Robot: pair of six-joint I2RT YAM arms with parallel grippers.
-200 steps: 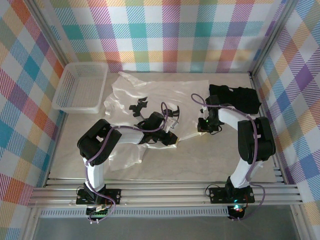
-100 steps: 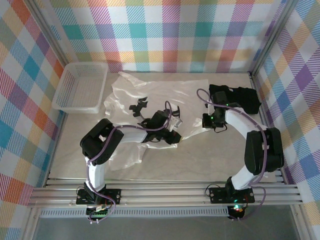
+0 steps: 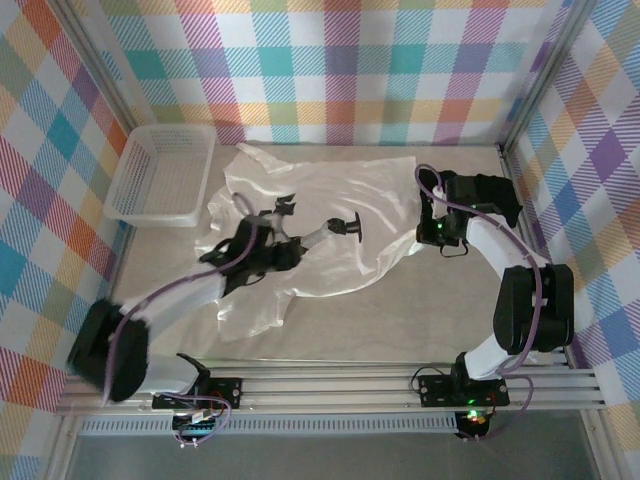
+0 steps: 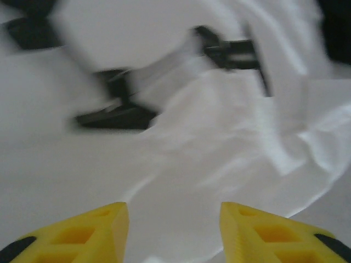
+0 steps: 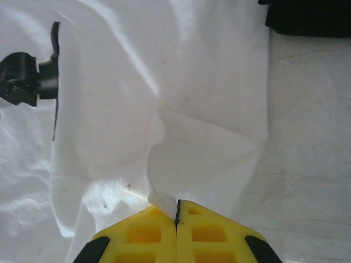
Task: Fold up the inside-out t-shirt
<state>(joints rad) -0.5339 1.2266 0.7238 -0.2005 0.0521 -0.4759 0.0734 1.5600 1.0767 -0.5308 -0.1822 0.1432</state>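
Ahead, the t-shirt (image 5: pixel 181 82) spreads, its edge pinched between right fingers (image 5: pixel 142 235).

open table (image 3: pixel 420 325) front, basket (image 3: pixel 158 175) left, garment (image 3: pixel 492 196) right

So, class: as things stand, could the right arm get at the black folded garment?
Probably yes: the black garment lies close beside the right pincer with nothing blocking, but that pincer is shut on the t-shirt and must release first.

Pale beige counter (image 3: pixel 400 320). Bearing: inside-out t-shirt (image 3: pixel 330 185), white, spread rumpled across the middle; basket (image 3: pixel 152 214), white, far left corner; black folded garment (image 3: pixel 492 196), far right, near the shirt.
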